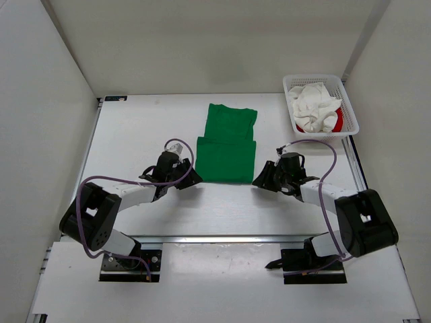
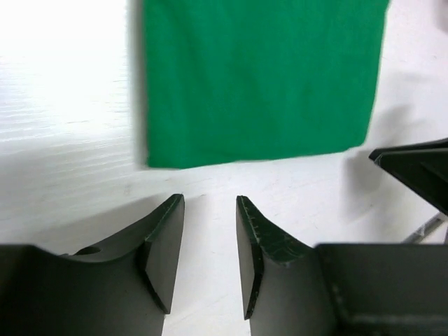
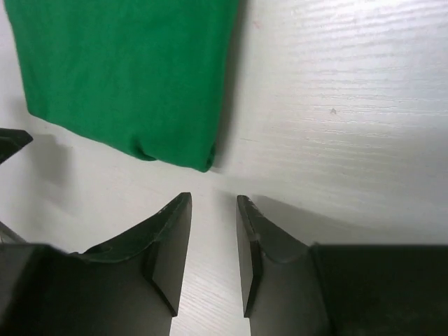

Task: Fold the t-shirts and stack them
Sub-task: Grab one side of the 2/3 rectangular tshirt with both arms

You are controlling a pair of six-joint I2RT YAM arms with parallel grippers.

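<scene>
green t-shirt [image 1: 227, 145]: plain bright green all over, no print
white t-shirt [image 1: 312, 102]: plain white
red t-shirt [image 1: 339, 122]: bright red, only slivers showing at the edge of the white one
basket [image 1: 351, 114]: white, mesh pattern of small holes
table [image 1: 135, 134]: white, with faint fine grain lines
left gripper [image 2: 210, 203]: black fingers
right gripper [image 3: 213, 199]: black fingers
left arm [image 1: 128, 194]: black joints, white link
right arm [image 1: 322, 194]: black joints, white link
cables [image 1: 82, 202]: purple
walls [image 1: 202, 40]: plain off-white
</scene>
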